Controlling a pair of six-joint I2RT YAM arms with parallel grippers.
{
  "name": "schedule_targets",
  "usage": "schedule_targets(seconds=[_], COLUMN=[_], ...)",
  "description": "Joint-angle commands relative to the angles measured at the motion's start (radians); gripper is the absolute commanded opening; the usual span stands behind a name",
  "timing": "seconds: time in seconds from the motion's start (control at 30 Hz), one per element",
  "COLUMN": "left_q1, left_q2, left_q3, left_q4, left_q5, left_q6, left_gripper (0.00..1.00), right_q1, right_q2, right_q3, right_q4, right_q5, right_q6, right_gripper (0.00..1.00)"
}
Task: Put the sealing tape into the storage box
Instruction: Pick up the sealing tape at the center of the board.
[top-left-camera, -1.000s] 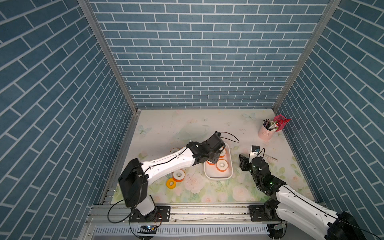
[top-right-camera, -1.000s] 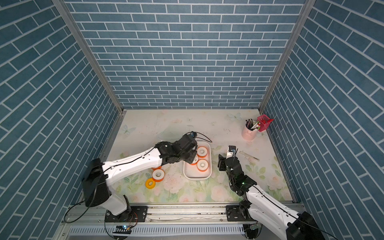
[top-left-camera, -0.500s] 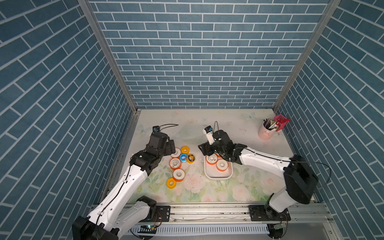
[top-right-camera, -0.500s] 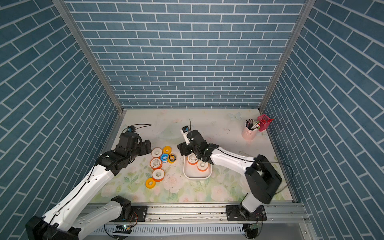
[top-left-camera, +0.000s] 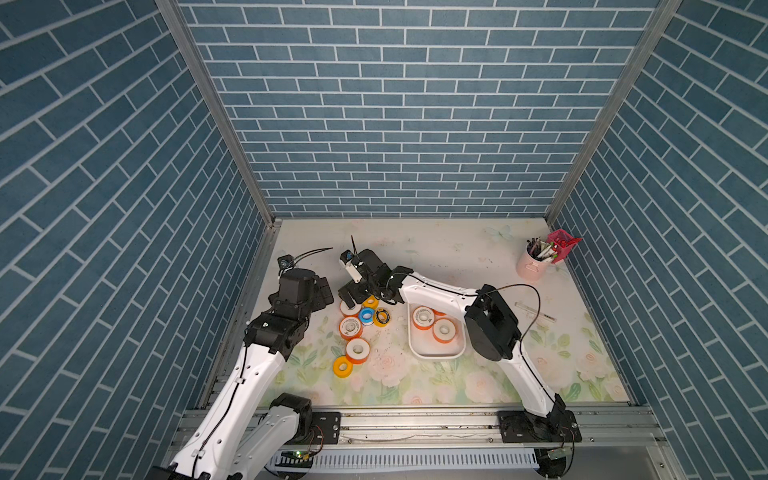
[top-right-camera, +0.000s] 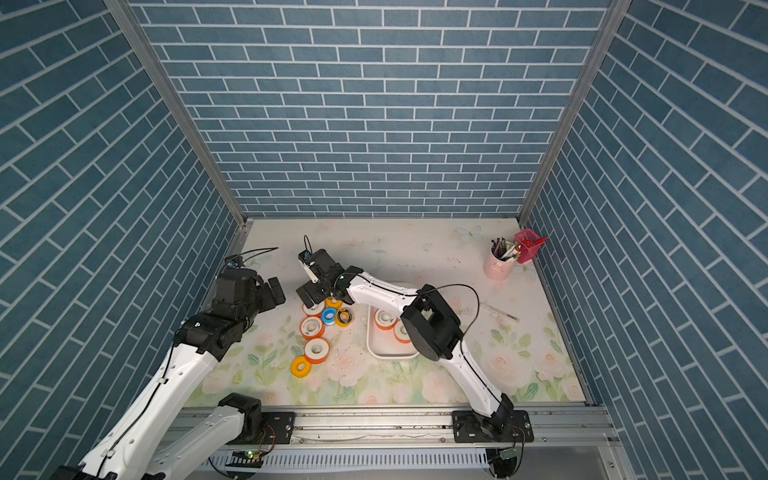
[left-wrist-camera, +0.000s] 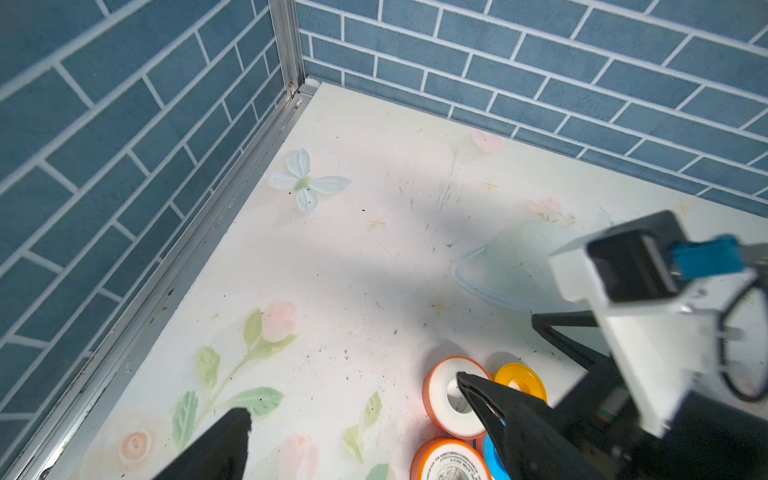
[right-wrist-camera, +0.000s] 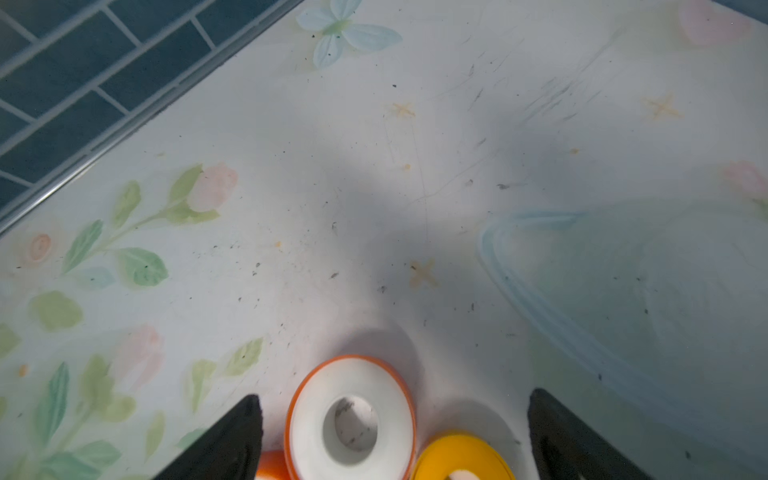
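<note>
The storage box is a shallow white tray; three orange-and-white sealing tape rolls lie in it. My right arm hides part of it in a top view. Several more rolls lie loose left of it: orange-white, blue, yellow. My right gripper hangs open over the farthest orange-white roll, which lies between its fingertips, untouched, with a yellow roll beside it. My left gripper stands open and empty just left of the cluster.
A pink cup of pens stands at the back right with a red item behind it. A thin clear stick lies right of the box. Brick walls close three sides. My right arm's elbow overhangs the box.
My left arm drew back from the box to the left side. My right arm swung from the front right across the box to the loose rolls. Both grippers opened wider.
</note>
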Motion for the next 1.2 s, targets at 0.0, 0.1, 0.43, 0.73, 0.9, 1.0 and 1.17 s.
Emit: schedule_targets(seconds=[0.0,0.1,0.43,0.73,0.9,1.0,1.17], left_q1=[0.010,0.010,0.010,0.010,0.010,0.010,0.010], left_q2=[-0.008,-0.008,-0.010,-0.006,-0.004,-0.004,-0.002], left_q3=[-0.008,-0.009,-0.011,-0.011,-0.012,-0.014,-0.012], left_q4=[0.000,0.000,0.003,0.001,0.001,0.003,0.001], left_q5=[-0.019,-0.022,-0.017,-0.016,-0.016,-0.015,-0.014], left_q6=[-0.009,-0.010,-0.010,-0.009,-0.009,-0.010,-0.009], left_gripper=[0.98,0.98,0.98,0.98,0.98,0.98,0.99], right_q1=[0.013,0.021,0.049,0.086,0.094,0.097,0.097], right_q2=[0.100,0.166,0.197,0.187,0.186,0.182,0.181], right_q3=[0.143,0.237,0.245,0.209,0.202,0.191,0.188], right_q4=[-0.151,-0.196,-0.228,-0.243,-0.268,-0.272,-0.268], right_q5=[-0.003,0.013,0.029,0.063,0.082,0.098,0.112], right_q6=[-0.037,-0.046,-0.055,-0.057,-0.058,-0.057,-0.059], right_gripper=[0.99,0.98,0.95,0.92,0.88,0.85,0.77])
